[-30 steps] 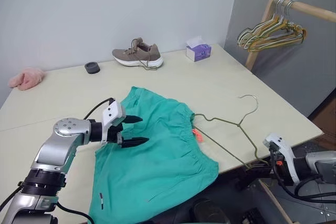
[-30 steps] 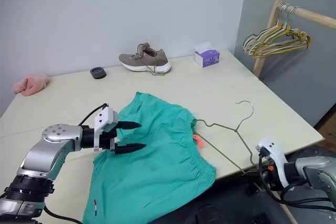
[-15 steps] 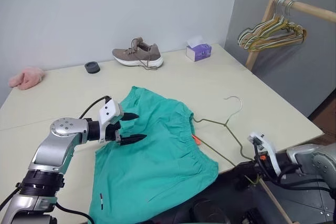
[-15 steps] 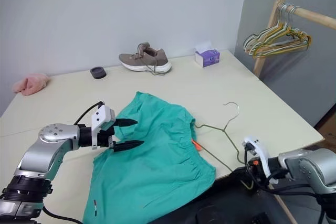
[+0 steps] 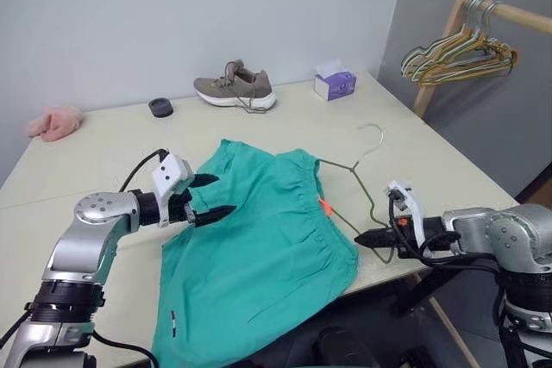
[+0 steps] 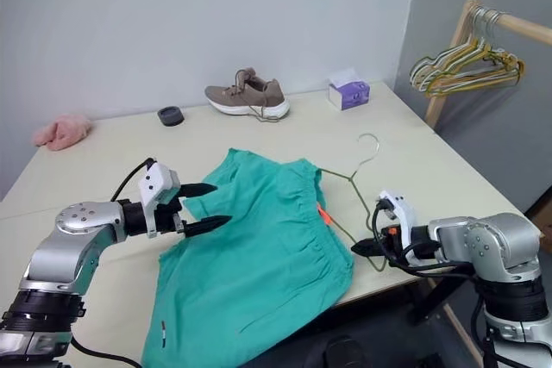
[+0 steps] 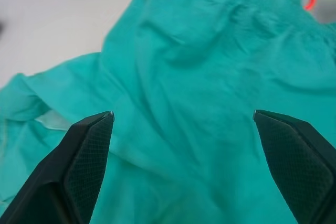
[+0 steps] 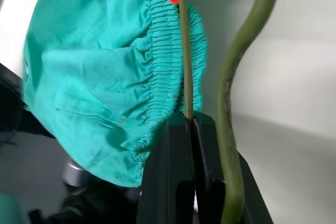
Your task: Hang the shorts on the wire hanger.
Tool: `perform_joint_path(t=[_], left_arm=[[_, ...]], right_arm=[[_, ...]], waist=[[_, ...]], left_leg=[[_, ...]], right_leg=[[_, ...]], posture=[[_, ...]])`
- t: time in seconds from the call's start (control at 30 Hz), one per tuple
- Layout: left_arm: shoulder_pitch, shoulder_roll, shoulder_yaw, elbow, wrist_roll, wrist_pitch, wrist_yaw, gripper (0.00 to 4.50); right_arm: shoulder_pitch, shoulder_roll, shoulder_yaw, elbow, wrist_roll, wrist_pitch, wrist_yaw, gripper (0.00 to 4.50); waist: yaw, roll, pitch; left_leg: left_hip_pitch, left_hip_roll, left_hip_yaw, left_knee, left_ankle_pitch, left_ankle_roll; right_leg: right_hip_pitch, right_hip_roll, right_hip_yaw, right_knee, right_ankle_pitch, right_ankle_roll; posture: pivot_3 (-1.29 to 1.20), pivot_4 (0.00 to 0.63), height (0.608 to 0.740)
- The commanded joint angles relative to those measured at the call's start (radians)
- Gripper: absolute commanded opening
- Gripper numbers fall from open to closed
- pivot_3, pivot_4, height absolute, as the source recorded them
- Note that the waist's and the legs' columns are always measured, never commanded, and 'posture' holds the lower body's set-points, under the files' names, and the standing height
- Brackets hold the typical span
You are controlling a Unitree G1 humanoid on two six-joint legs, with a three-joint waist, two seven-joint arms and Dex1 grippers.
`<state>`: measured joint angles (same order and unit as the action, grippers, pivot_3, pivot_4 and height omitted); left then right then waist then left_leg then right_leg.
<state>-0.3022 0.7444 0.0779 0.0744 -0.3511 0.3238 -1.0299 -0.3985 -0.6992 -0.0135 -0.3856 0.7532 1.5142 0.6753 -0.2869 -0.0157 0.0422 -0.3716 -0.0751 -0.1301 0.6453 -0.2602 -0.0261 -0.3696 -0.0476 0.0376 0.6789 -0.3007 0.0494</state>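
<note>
Jaws: left gripper spread wide, empty, over shorts; right gripper clamped on hanger wire beside waistband. Shorts spread flat on table. Step judged: hanger positioning. Next: waistband to be lifted, hanger arm threaded in.

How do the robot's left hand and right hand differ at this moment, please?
The left hand is open and holds nothing; the right hand is shut on the wire hanger. The left hand hovers over the shorts; the right hand sits at the table's near edge beside them. Both have two black fingers.
</note>
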Motion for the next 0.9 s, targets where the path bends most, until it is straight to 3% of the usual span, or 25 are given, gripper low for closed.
perform_joint_path(t=[0.03, 0.23, 0.43, 0.63, 0.9], left_arm=[[-0.066, -0.005, 0.056, 0.017, -0.017, -0.018, 0.037, 4.49], [-0.114, 0.021, 0.021, -0.027, -0.024, -0.029, -0.044, 4.49], [-0.138, 0.05, -0.048, -0.097, -0.006, -0.044, -0.16, 4.49], [-0.115, 0.063, -0.139, -0.092, 0.066, -0.127, -0.23, 4.49], [-0.087, 0.089, -0.165, -0.064, 0.093, -0.161, -0.276, 4.49]], right_arm=[[-0.023, -0.1, 0.113, -0.106, -0.077, -0.195, 0.059, 0.0], [-0.052, -0.225, 0.316, -0.153, -0.286, -0.507, 0.137, 0.0], [-0.069, -0.26, 0.422, -0.157, -0.449, -0.714, 0.199, 0.0], [-0.112, -0.225, 0.439, -0.153, -0.506, -0.76, 0.241, 0.0], [-0.132, -0.212, 0.419, -0.164, -0.522, -0.8, 0.289, 0.0]], waist=[[0.007, 0.0, 0.0], [0.007, 0.0, 0.0], [0.007, 0.0, 0.0], [0.005, 0.0, 0.0], [0.001, 0.0, 0.0]], left_leg=[[-0.001, 0.0, 0.0, 0.0, 0.0, 0.0], [-0.003, 0.0, 0.0, 0.001, 0.0, 0.0], [-0.004, 0.0, 0.0, 0.001, 0.0, 0.0], [-0.004, 0.0, 0.0, 0.001, 0.0, 0.0], [-0.004, -0.001, 0.0, 0.001, 0.0, 0.0]], right_leg=[[-0.001, 0.0, 0.0, 0.0, 0.0, 0.0], [-0.003, -0.001, 0.0, 0.0, 0.001, 0.001], [-0.004, -0.001, 0.0, 0.0, 0.001, 0.001], [-0.003, -0.001, 0.0, 0.0, 0.001, 0.001], [-0.004, -0.001, 0.0, 0.0, 0.001, 0.0]], posture=[[-0.33, 0.0, 0.74], [-0.33, 0.0, 0.74], [-0.33, 0.0, 0.74], [-0.34, 0.0, 0.74], [-0.35, 0.0, 0.74]])
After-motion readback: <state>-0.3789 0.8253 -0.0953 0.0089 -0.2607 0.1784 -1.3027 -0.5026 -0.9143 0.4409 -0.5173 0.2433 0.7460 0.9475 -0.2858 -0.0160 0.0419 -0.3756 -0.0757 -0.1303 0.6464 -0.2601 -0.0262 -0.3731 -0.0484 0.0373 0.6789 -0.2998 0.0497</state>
